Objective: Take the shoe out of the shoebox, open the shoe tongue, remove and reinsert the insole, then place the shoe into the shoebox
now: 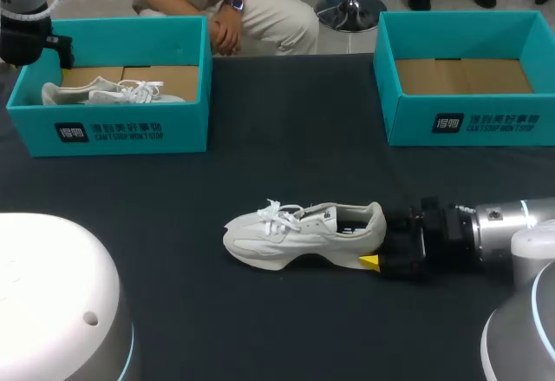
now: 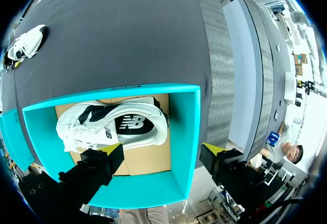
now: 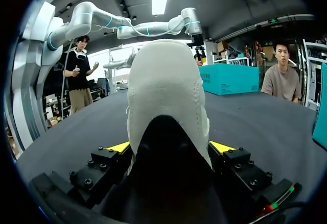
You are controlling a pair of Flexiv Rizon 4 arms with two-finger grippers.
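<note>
1. The shoe (image 1: 299, 235) sits sole-down on the table (image 1: 286, 138), out of both boxes. Its laces are on top and its toe points away from my right arm.
2. At the shoe's heel is the right gripper (image 1: 380, 246), with one yellow-tipped finger on each side. The right wrist view shows both fingers pressed against the heel, so it is clamped on the shoe.
3. Back and to the left of the shoe, well apart from it, stands the left box (image 1: 130, 129). A second shoe (image 1: 104, 95) lies inside on the cardboard floor.
4. Over that box, far from the shoe, hangs the left gripper (image 2: 163, 150). Its fingers are spread wide and grip nothing. One tip is above the second shoe, the other is outside the box wall.
5. Back and to the right of the shoe, also well apart, stands the right box (image 1: 473, 125) with its brown cardboard floor showing.
</note>
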